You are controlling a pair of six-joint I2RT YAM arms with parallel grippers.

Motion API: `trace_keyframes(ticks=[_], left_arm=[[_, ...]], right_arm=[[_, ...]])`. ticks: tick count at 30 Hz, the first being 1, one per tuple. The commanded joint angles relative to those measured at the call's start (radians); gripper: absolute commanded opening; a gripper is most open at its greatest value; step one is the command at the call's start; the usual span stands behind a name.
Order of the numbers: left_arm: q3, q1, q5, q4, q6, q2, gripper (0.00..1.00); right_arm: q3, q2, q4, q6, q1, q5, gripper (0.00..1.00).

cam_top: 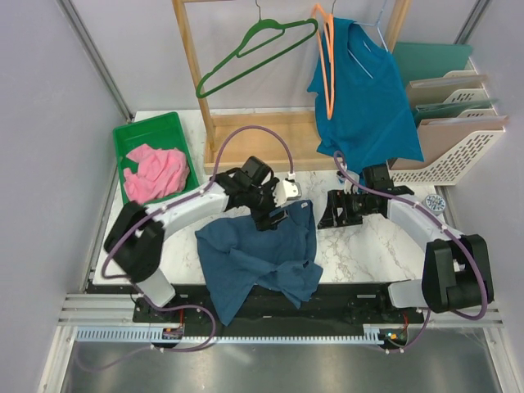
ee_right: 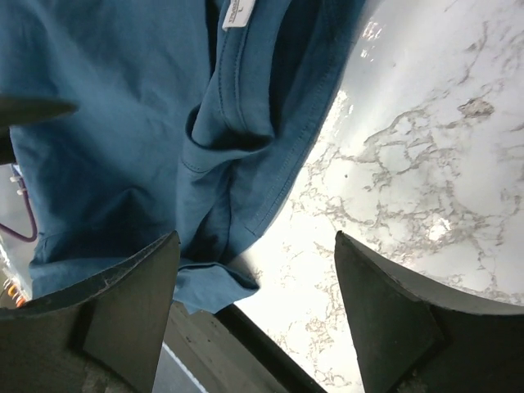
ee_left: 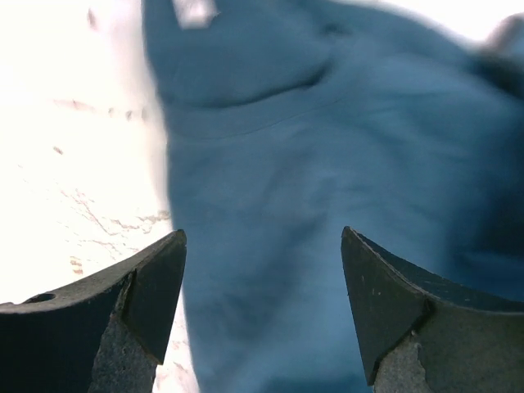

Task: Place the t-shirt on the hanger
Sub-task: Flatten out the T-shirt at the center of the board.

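While the dark navy-blue cloth t-shirt (cam_top: 258,262) lies bunched on the white marble table (cam_top: 368,241) at its near edge, one fold drooping over the front lip, neither arm holds anything.

Left gripper (cam_top: 275,218): jaws apart over the collar end, no cloth between them. Right gripper (cam_top: 334,211): jaws spread, just beside the shirt's right edge, empty.

Thin orange triangular hanger (cam_top: 327,70): hooked on the wooden rack (cam_top: 195,74) against a teal-blue shirt (cam_top: 364,98), well apart from the t-shirt.

Step in hand, as I read it: take the neckline. Best to pinch the collar rim through one layer only, one arm per side, so the neck opens for the hanger.

Right wrist view gives the collar seam and white neck label (ee_right: 237,12) sharply, where the overhead view loses them in folds. Left wrist view is blurred; that is probably the collar curve beyond the fingers. Only the overhead view shows the hanger.
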Motion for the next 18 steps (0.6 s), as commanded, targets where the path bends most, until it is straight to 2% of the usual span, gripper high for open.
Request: trace_keyframes(ticks=[1,4,8,15,18], left_arm=[[0.144,0.045,-0.041,0.069,0.048,0.166,0.83],[0.225,0.044,0.028,0.080,0.034,0.238,0.83],[0.247,0.041,0.124,0.098,0.047,0.306,0.83],[0.405,0.038,0.128,-0.102,0.072,0.480,0.81],[0.382,0.038,0.183,-0.127,0.092,0.475,0.76]], right_arm=[[-0.013,-0.048,0.059,0.017,0.000,0.026,0.82],[-0.029,-0.051,0.075,0.028,0.000,0.020,0.81],[-0.047,-0.055,0.106,0.058,0.000,0.003,0.79],[-0.061,-0.095,0.112,0.078,-0.035,-0.055,0.80],[-0.073,-0.123,0.123,0.077,-0.041,-0.052,0.80]])
